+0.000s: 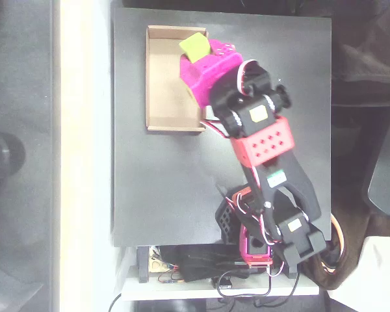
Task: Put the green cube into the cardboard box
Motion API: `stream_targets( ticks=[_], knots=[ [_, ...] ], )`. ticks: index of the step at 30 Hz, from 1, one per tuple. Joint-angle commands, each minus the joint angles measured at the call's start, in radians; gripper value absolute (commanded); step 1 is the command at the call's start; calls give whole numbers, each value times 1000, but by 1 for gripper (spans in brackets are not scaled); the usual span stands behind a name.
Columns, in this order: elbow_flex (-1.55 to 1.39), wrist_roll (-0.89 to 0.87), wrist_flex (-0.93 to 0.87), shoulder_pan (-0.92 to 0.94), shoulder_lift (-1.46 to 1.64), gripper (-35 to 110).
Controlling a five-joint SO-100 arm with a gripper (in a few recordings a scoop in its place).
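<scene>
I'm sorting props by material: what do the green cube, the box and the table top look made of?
The green cube: matte, evenly coloured, probably plastic or foam; no shine. The cardboard box: tan, dull, thin folded walls, so cardboard. The table: flat dark matte board, material unclear.

Overhead view: box (164, 84) sits on the table (156, 188), upper left part, long side running top to bottom. Arm base at bottom edge, right of centre; arm reaches up & left to the box's upper right corner. Gripper (205, 55) is over that corner, overlapping the right wall. Cube (195, 47) at the gripper's tip, over the box's top right corner, near top wall. Rest of box floor lies left of & below the cube.
</scene>
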State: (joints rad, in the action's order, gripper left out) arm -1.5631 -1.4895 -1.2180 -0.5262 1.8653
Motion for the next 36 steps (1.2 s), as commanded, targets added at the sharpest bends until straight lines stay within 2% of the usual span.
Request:
stream_targets(
  ticks=[1,16,36],
  knots=[
    [8,-3,-3,-32,-54,10],
    [25,-5,-2,-95,-408,10],
    [126,-5,-2,-95,-609,10]
  ],
)
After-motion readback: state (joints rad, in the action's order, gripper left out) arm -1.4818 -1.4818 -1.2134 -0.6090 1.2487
